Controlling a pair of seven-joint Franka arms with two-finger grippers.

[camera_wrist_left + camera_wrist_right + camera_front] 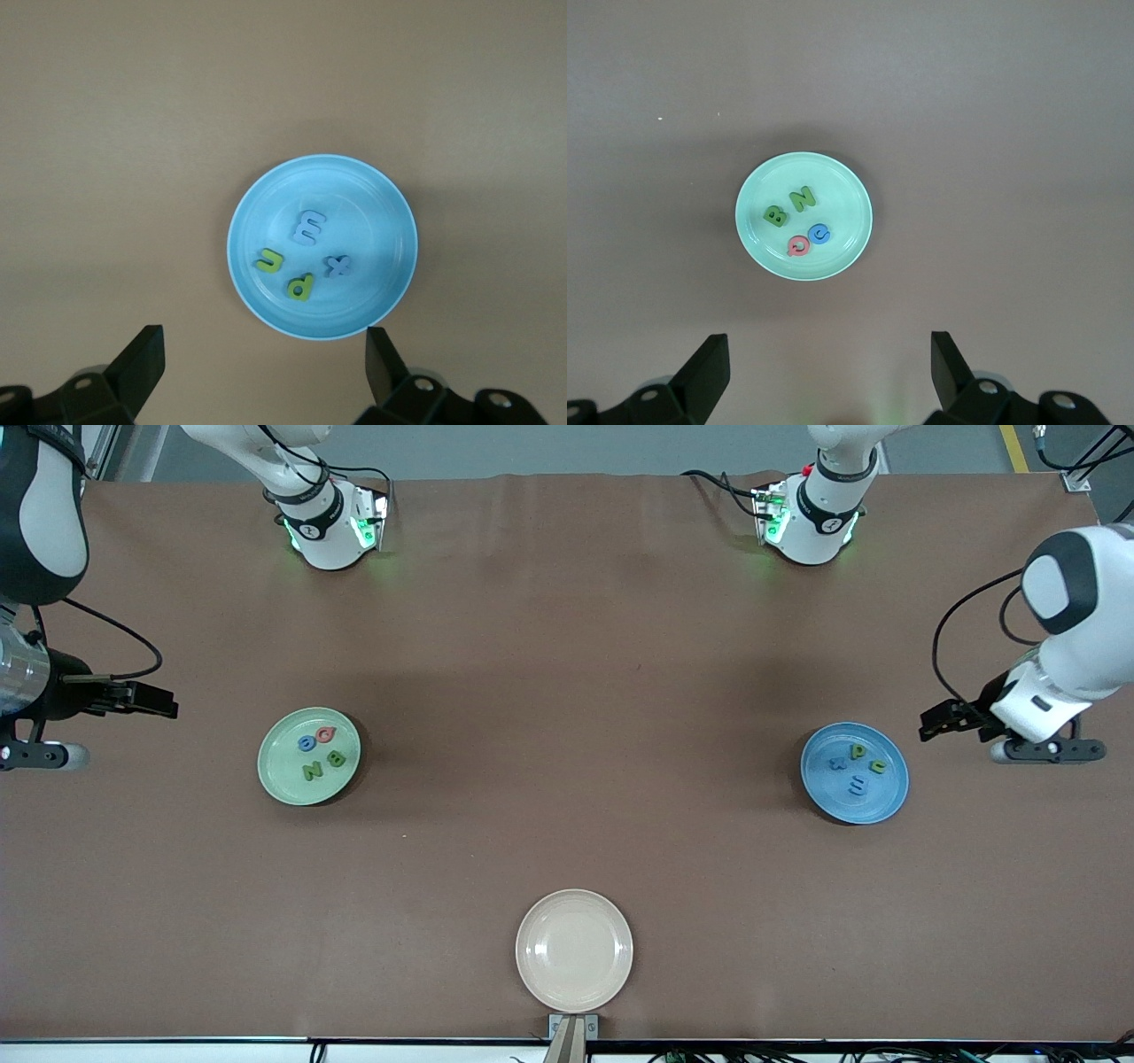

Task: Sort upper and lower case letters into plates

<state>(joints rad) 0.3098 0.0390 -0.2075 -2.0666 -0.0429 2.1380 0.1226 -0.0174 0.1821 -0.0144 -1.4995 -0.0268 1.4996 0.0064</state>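
- Landmark: cream plate (574, 950), at the table (567, 646) edge nearest the front cam, mid-table, nothing on it.
- Mint plate (309, 756) sits farther from the cam than the cream plate, toward the right arm's end.
- On mint plate, 4 capitals: green N (313, 771), green B (336, 759), blue letter (307, 742), pink letter (326, 734). All lie flat, close together, apart from the rim.
- Blue plate (855, 772) also farther from the cam than the cream plate, toward the left arm's end.
- On blue plate, 4 small letters: green p (858, 751), 2nd green letter (878, 766), blue m (857, 785), blue x (836, 763).
- Right gripper (164, 704): up in the air over bare table, near the mint plate on the table-end side. Fingers (709, 367) spread wide, holding nothing.
- Left gripper (935, 722): over bare table near the blue plate, table-end side. Fingers (142, 359) spread wide, holding nothing.
- No loose letters on the table surface.
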